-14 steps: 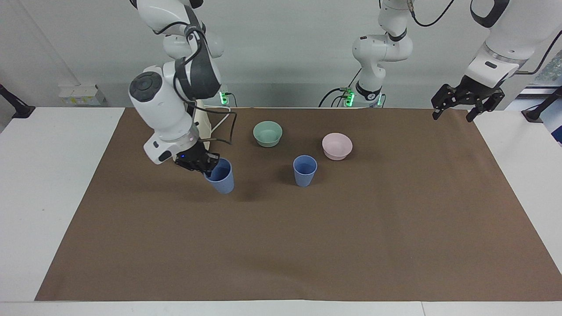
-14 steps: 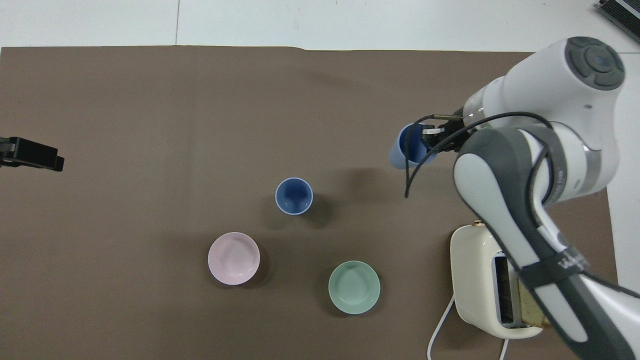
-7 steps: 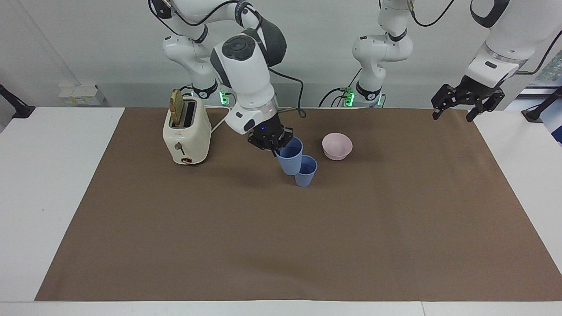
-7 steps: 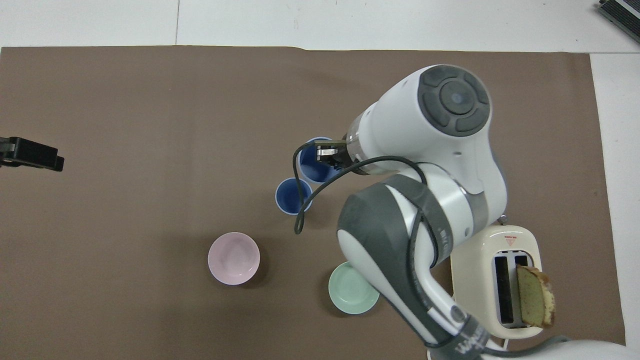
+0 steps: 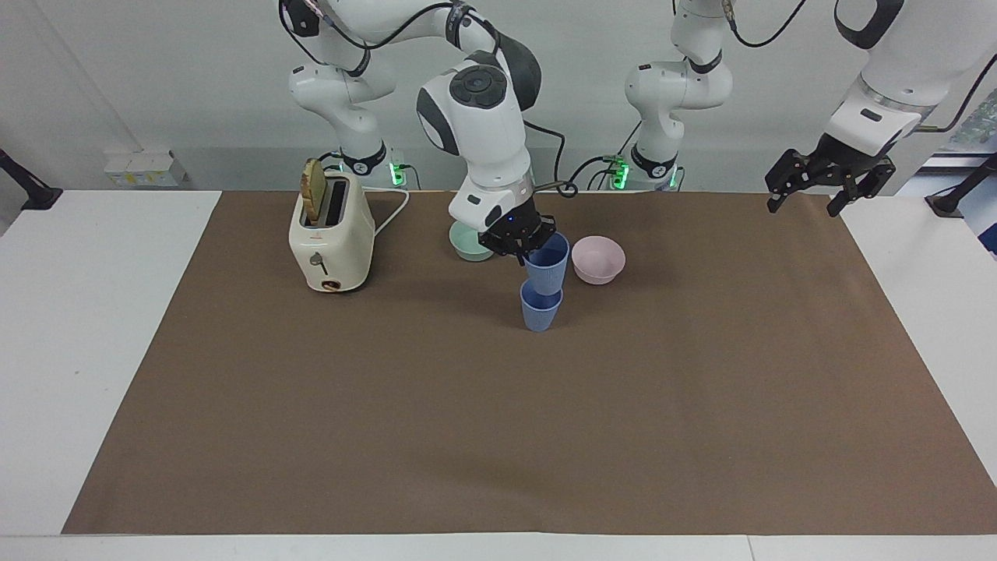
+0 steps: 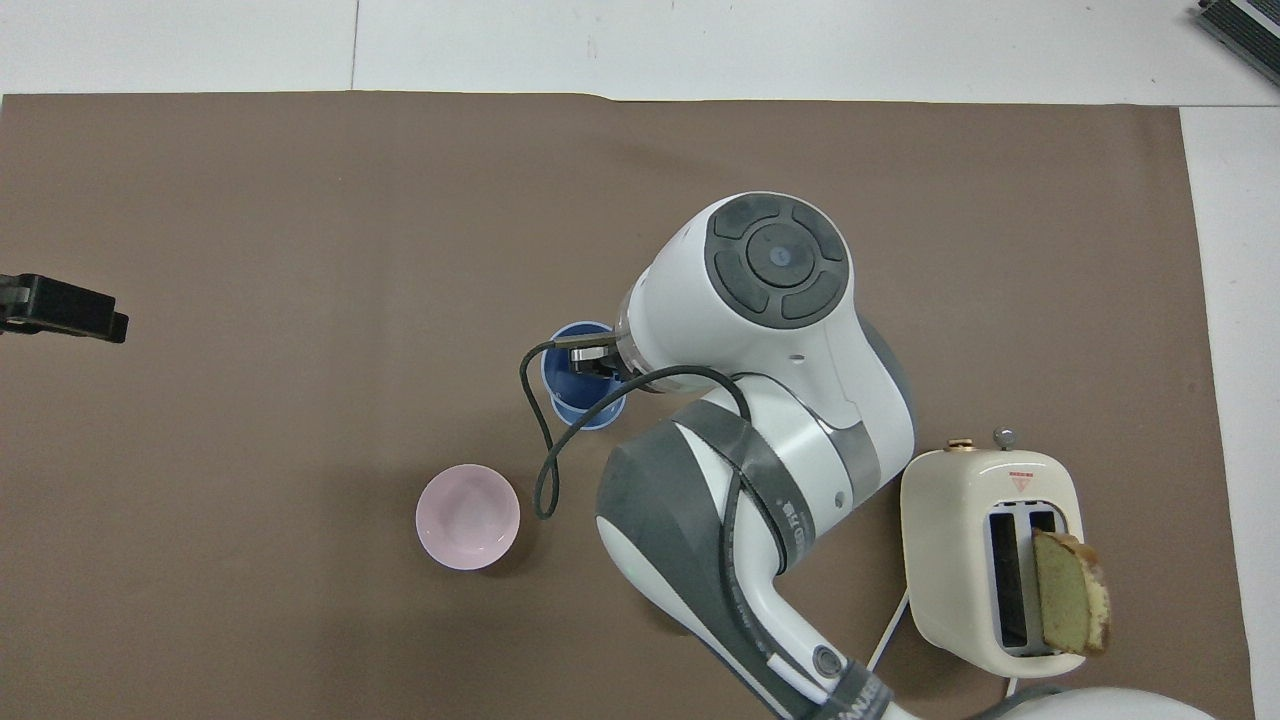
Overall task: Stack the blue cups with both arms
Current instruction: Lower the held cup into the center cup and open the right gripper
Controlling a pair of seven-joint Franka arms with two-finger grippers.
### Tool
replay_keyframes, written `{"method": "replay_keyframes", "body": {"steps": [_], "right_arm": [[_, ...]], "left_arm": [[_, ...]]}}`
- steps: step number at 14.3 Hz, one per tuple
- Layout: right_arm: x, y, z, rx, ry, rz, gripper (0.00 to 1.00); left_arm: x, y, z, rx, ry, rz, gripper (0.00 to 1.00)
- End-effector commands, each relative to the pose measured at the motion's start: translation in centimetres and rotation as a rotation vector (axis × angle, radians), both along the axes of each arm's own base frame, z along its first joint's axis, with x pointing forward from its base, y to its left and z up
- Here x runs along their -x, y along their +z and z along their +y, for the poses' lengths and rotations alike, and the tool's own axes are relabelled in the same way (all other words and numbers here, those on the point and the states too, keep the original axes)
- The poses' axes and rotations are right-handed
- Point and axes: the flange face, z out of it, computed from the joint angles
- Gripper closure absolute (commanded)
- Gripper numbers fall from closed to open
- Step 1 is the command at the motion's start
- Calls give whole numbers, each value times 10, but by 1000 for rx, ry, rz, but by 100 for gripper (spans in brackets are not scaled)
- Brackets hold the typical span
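One cam sits high across the bench (image 5: 498, 436), facing the robots from a fair way back. The other looks steeply down from above their end. Both catch the brown-covered middle, half a turn apart.

Qty on table (image 5: 896, 257):
- Blue cups: 2, i.e. upper cup (image 5: 547, 261) (image 6: 572, 352) and lower cup (image 5: 540, 308) (image 6: 590, 412).
- Bowls: 2, i.e. 1 pink bowl (image 5: 598, 259) (image 6: 468, 516), 1 mint-green bowl (image 5: 466, 243).
- Toaster (image 5: 330, 238) (image 6: 990, 560): 1, w/ 1 bread slice (image 5: 313, 182) (image 6: 1070, 592).
- Brown mat (image 5: 498, 428) (image 6: 300, 220): 1.
- Arms: 2, each w/ 1 gripper, i.e. right gripper (image 5: 520, 241) (image 6: 590, 358), left gripper (image 5: 830, 179) (image 6: 62, 308).
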Motion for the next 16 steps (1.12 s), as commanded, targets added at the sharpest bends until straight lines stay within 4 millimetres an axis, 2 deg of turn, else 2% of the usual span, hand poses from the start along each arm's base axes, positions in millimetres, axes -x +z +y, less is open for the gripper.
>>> {"method": "replay_keyframes", "body": {"steps": [1,7,8,9,11,14,16], "right_arm": [[1,-20,-3,-2,-13,-7,100],[6,-39,-1,10,-9,7,100],[6,-38,-1,9,-16,10,93],[6,-39,-1,10,-19,15,1],[8,-38,-2,36,-7,9,0],[0,-35,-11,49,-14,-8,0],[-6,-19,-24,54,-34,-8,0]], "left_arm": [[-1,5,3,-13,9,4,0],[-1,5,2,-13,7,4,0],[-1,5,2,-13,7,4,0],[-1,5,2,-13,7,4,0],[-1,5,2,-13,7,4,0],[-1,5,3,-15,9,4,0],[-1,5,2,-13,7,4,0]]}}
